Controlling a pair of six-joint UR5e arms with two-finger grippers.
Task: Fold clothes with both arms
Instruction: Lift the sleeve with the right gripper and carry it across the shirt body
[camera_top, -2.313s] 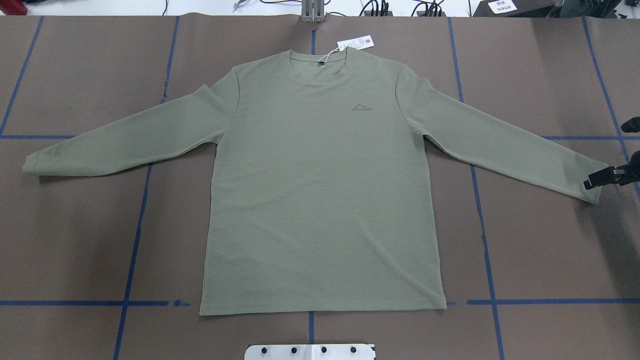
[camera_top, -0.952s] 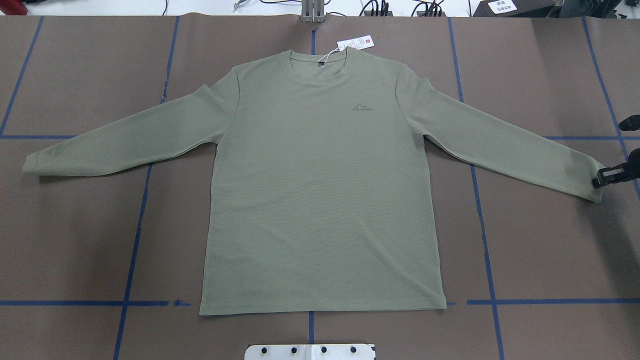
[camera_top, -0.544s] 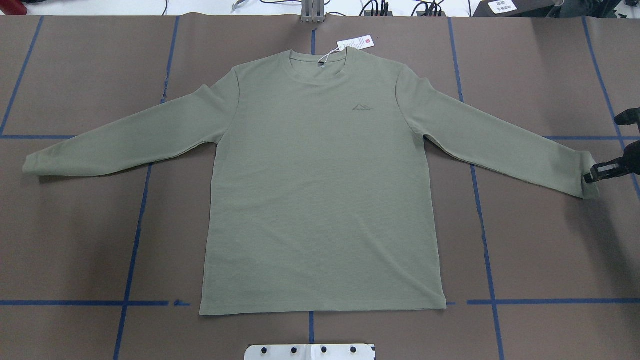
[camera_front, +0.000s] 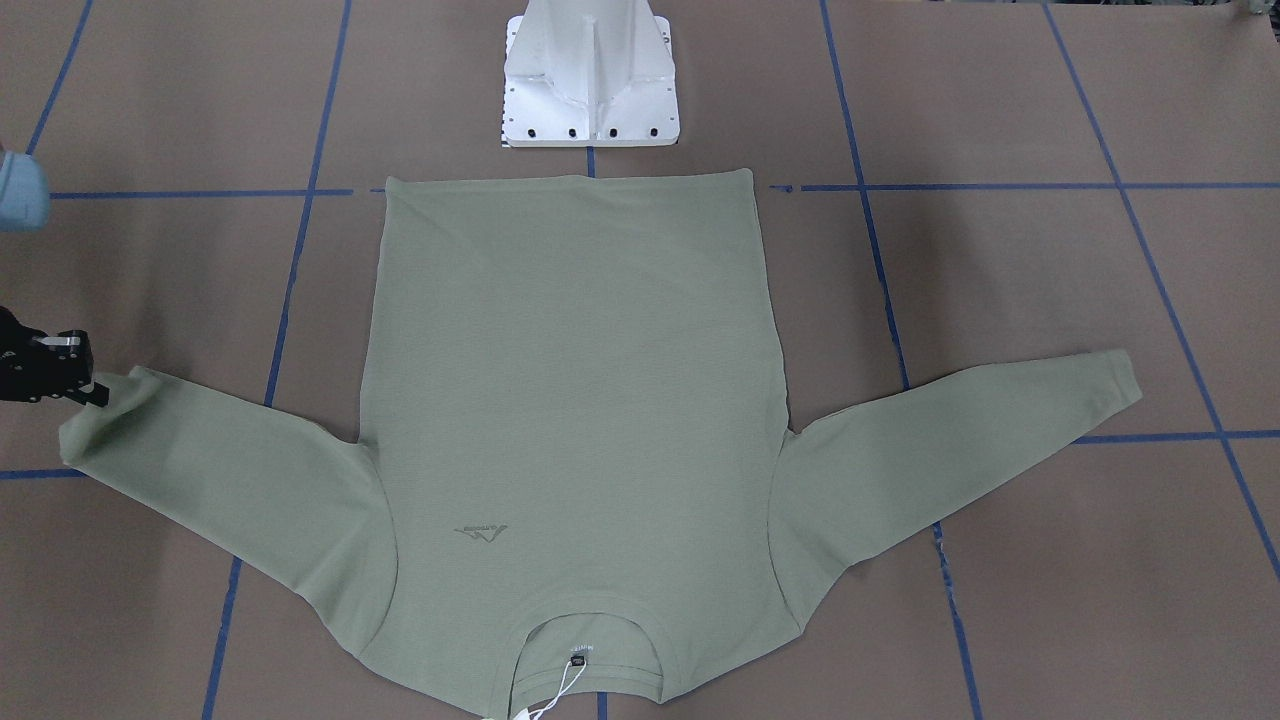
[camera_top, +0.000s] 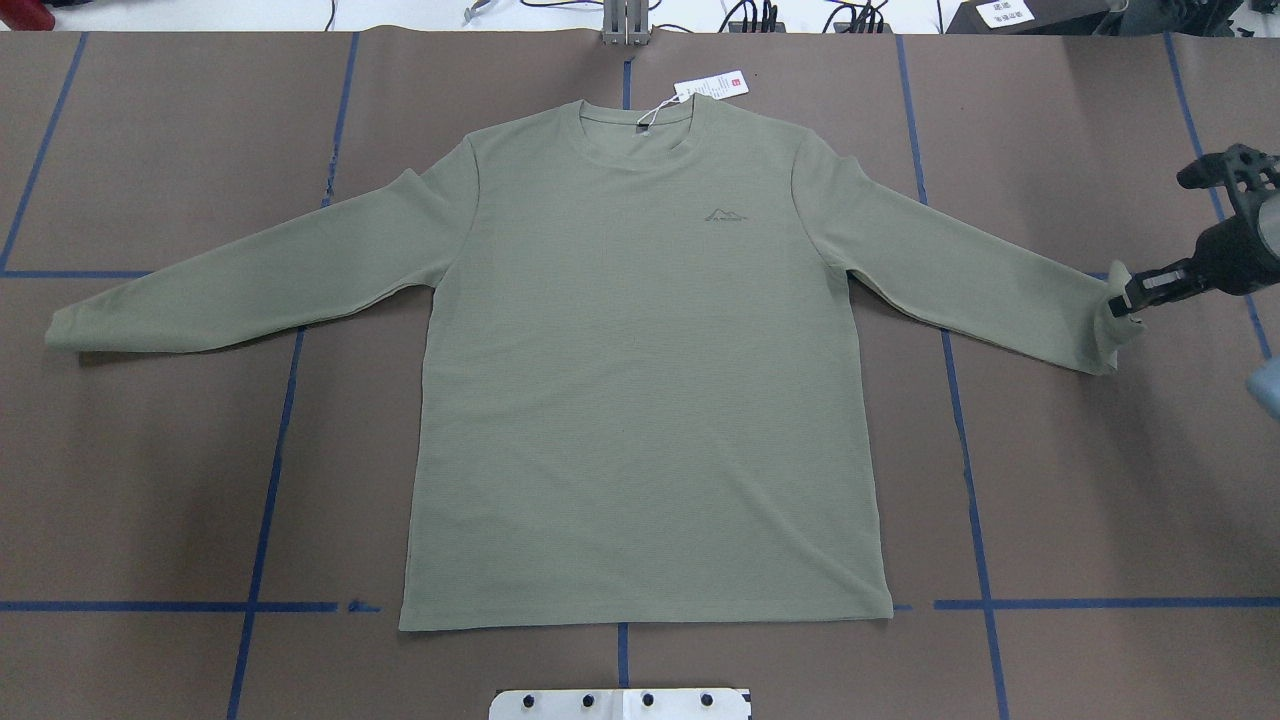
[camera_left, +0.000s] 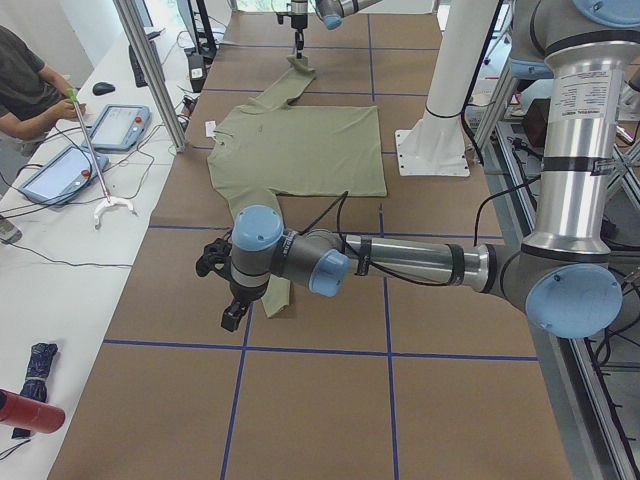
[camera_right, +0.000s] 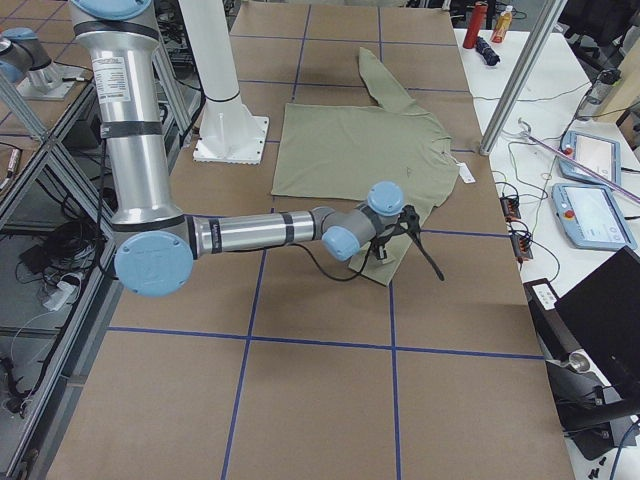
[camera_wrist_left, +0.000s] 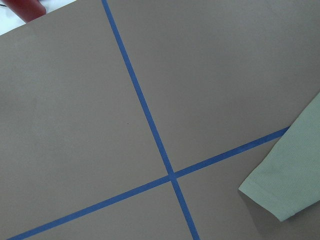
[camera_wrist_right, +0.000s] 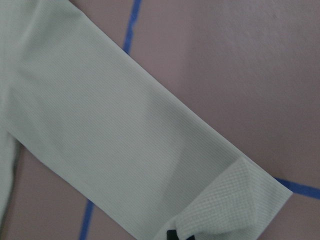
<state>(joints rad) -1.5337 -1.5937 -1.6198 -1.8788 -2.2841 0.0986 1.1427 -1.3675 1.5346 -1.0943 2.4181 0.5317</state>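
Cloth of sage green fills the middle of the table (camera_top: 1100, 500). We see a long-sleeved shirt (camera_top: 640, 400) lying flat and front up. Its collar points to the table's far edge and its hem to the near edge, just short of the white pedestal base (camera_front: 590, 70). The sleeves spread toward the left and right edges across the blue tape lines (camera_top: 962, 450). A white hang tag (camera_top: 712, 86) on a string lies on the table beyond the collar, and a small tonal chest logo (camera_top: 727, 214) shows on the front.

Near the right edge, the right gripper (camera_top: 1128, 295) has its jaws pinched narrow on the right cuff (camera_wrist_right: 235, 200). That cuff is lifted and bent upward while the rest of the sleeve lies flat (the wrist camera shows only a sliver of black fingertip at the cuff's rim).

Near the left edge, the left gripper (camera_left: 230, 318) hangs over bare table just beside the left cuff (camera_wrist_left: 280, 195), apart from it. That cuff lies flat. Only the side camera shows this gripper, so we cannot tell how its jaws stand.
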